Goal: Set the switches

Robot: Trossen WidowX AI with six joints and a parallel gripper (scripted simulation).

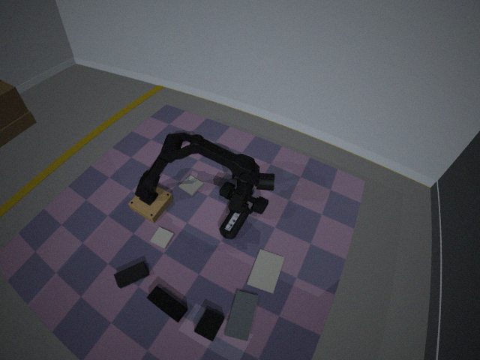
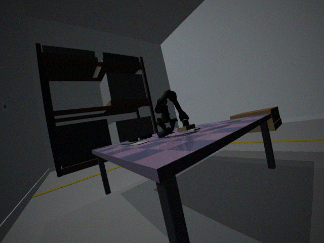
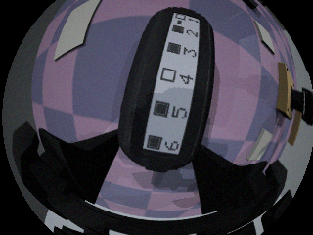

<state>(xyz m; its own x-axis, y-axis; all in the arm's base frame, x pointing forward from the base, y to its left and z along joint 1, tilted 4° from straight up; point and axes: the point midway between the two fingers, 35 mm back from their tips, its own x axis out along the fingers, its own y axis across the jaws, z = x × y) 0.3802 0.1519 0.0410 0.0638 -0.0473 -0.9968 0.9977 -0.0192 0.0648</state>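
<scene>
The dark grey controller unit [image 1: 229, 233] [image 2: 162, 134] [image 3: 135, 93] is tilted, with its underside facing up toward the wrist camera and one end low at the bench. My gripper [image 1: 240, 210] [image 2: 166, 128] [image 3: 158, 140] is shut on the unit, one finger against each long side near the 6 end. The white label [image 1: 232, 220] [image 3: 163, 90] shows squares 2, 3, 5 and 6 filled and square 4 empty. Square 1 is small and foreshortened at the far end and looks empty. The six rocker switches are hidden underneath.
A pale plate [image 1: 265, 270] [image 3: 77, 26] and a grey-green panel [image 1: 241, 314] lie beyond the unit. Dark blocks [image 1: 131, 274] [image 1: 167, 303] [image 1: 209, 323] lie along the near side. Small pale plates [image 1: 162, 237] [image 1: 190, 184] lie near the wooden arm base [image 1: 151, 209] [image 3: 285, 93].
</scene>
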